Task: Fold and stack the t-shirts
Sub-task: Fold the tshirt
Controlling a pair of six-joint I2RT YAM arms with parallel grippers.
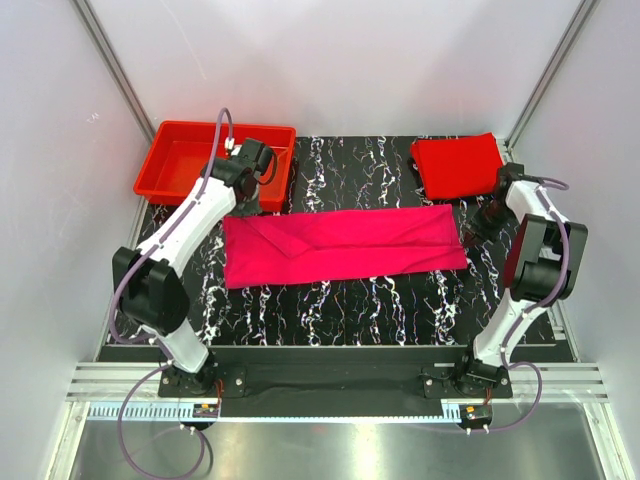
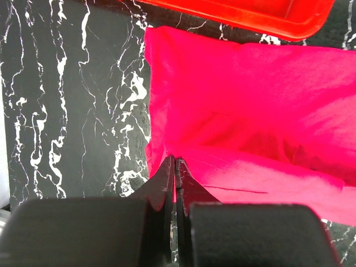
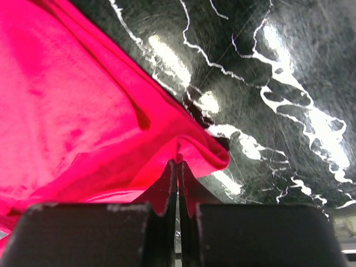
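A magenta-pink t-shirt (image 1: 340, 245) lies folded into a long strip across the middle of the black marbled mat (image 1: 340, 310). My left gripper (image 1: 244, 207) is at its far left corner, and in the left wrist view the gripper (image 2: 175, 161) is shut, above the shirt's edge (image 2: 245, 100). My right gripper (image 1: 470, 228) is at the middle of the right edge. The right wrist view shows it (image 3: 178, 162) shut on a bunched fold of the same shirt (image 3: 72, 111). The red t-shirt (image 1: 458, 165) lies folded at the back right.
A red plastic tray (image 1: 215, 160) stands at the back left, just behind the left gripper; its rim (image 2: 250, 16) shows in the left wrist view. White walls enclose the table on three sides. Both arm bases sit at the near edge.
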